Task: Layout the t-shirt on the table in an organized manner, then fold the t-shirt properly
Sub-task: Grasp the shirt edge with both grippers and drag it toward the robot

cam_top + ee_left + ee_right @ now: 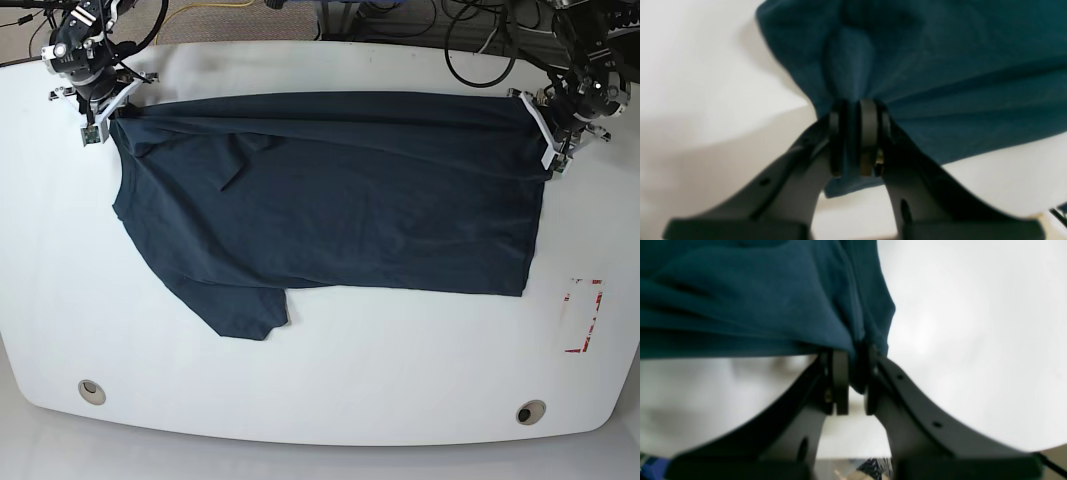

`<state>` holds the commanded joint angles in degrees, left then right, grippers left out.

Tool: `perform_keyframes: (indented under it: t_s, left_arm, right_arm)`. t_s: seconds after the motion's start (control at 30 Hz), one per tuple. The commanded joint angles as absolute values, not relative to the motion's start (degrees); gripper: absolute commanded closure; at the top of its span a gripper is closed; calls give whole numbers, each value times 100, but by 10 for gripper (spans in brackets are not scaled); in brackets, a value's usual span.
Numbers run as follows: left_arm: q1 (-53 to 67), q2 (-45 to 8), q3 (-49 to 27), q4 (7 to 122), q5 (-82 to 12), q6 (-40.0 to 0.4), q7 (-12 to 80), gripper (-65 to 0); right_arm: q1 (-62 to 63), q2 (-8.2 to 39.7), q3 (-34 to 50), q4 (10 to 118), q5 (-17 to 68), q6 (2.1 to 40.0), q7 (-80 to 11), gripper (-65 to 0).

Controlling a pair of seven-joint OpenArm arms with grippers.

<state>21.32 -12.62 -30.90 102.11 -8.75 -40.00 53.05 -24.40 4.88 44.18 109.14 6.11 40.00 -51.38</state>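
The dark navy t-shirt [330,200] is spread across the white table [330,370], stretched taut along its far edge between both arms. My left gripper [538,115], on the base view's right, is shut on the shirt's far right corner; in the left wrist view its pads [868,133] pinch bunched navy t-shirt fabric [940,66]. My right gripper [110,112], on the base view's left, is shut on the far left corner; in the right wrist view its pads [840,383] clamp a fold of the t-shirt [740,296]. One sleeve [240,305] lies at the near left.
A red-white tape rectangle [583,315] marks the table at the right. Two grey grommet holes [91,390] [530,411] sit near the front edge. Cables [480,40] run behind the far edge.
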Motion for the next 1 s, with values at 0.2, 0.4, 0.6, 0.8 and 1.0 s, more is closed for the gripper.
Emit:
perform_keyframes:
  t_s: [0.2,0.4,0.6,0.8,1.0]
  left_arm:
    - [2352,-1270,-3319,10246,-884,-4000,5305,-54]
    - [2536,-1270,-3380,10246,-892,-4000,5305,-56]
    - [2545,-1270,-3380,10246,-892,-4000,5305,-65]
    - [2466,-1270,-3371,10255,-910,-4000,5516,-176]
    - [2273,-1270,-3389,10730,-910,-4000,6026,-281]
  right_arm:
    - [-2747,409,4418,10949,620,4000,-5138,-57]
    - [-2985,338,4426,10949,620,4000,-5138,-57]
    - [-2993,321,4409,10949,620,4000,-5138,-63]
    - [-2993,321,4426,11169,611,4000,-5138,-166]
    - [-3204,321,4426,11679,611,4000,-5138,-419]
